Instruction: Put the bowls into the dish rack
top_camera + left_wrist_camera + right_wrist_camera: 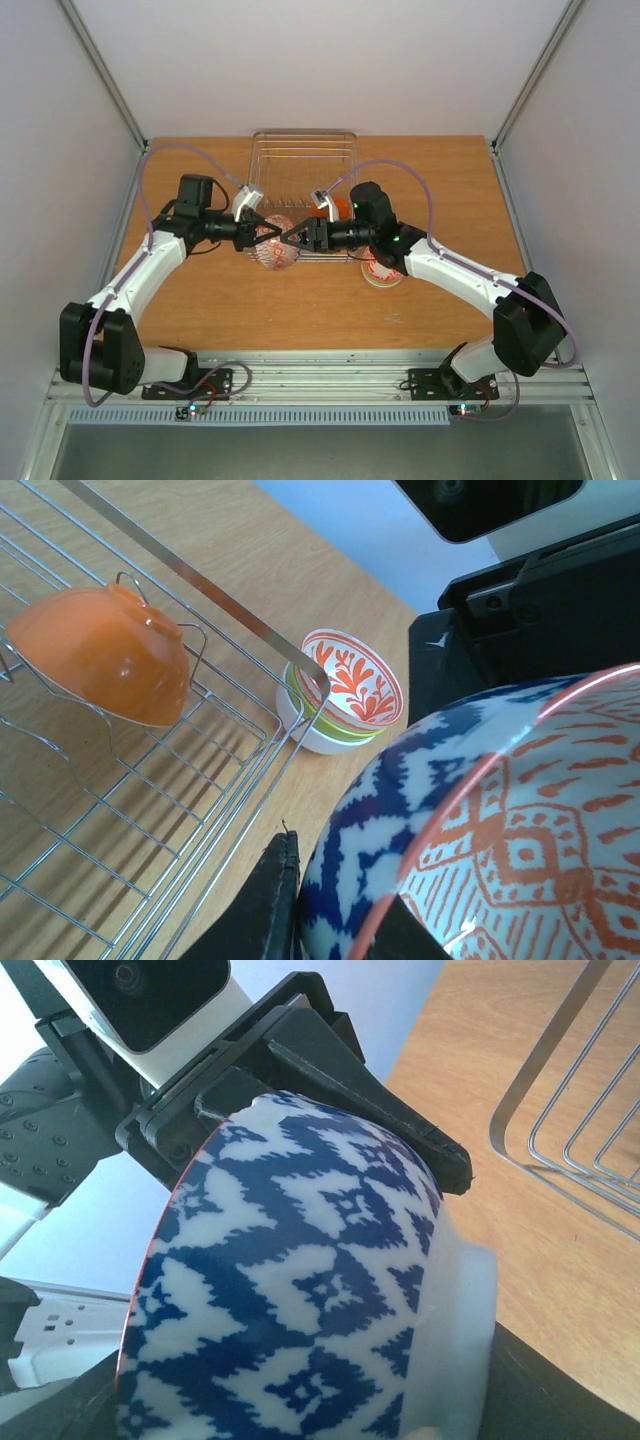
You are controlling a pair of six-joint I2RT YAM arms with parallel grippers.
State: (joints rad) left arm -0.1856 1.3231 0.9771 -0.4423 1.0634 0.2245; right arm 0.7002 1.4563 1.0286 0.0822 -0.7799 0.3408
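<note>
The jaws of the left arm (150, 258) pinch the wall of the blue-and-white bowl (272, 246) just outside the near edge of the dish rack (303, 133). The jaws of the right arm (450, 268) straddle it; whether they grip, I cannot tell. An orange bowl (100, 655) lies upturned on the rack's prongs; stacked bowls (345, 695) stand on the worktop (200, 300) beside the rack.

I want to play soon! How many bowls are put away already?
One done: the orange bowl sits in the dish rack. In hand: the blue-and-white bowl, held up between the left gripper and right gripper. Left: the stacked bowls on the table beside the rack.
</note>
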